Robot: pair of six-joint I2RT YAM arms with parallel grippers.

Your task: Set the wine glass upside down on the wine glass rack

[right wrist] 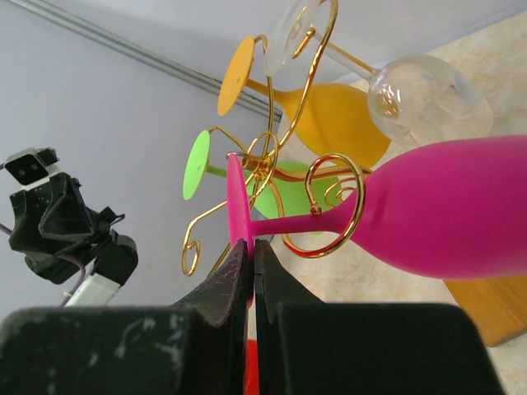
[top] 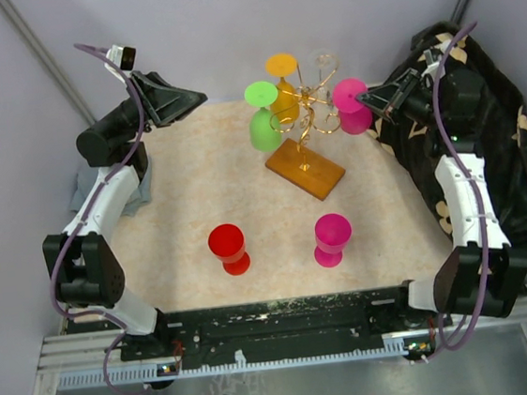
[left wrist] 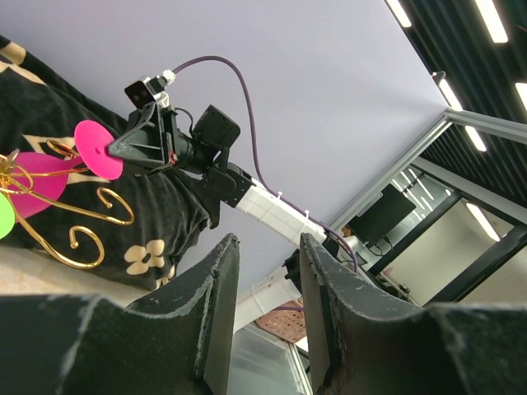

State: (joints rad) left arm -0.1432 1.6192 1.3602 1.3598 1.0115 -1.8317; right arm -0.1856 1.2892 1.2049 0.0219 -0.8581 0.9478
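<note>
— Where's the magenta wine glass [right wrist: 445, 206]?
— Upside down on the rack [top: 304, 118], stem inside a gold scroll, right fingers [right wrist: 226, 284] clamped on its foot.
— What's close by?
— The green glass [top: 263, 127], orange glass [top: 284, 101] and clear glass [right wrist: 424, 95] hang just beside it. The left fingers [left wrist: 216, 280] are spread, empty.

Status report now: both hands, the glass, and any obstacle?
Left hand open, empty. Right hand shut on foot of magenta wine glass; stem inside scroll of gold wire rack. Clear wine glass hangs close beside.
</note>
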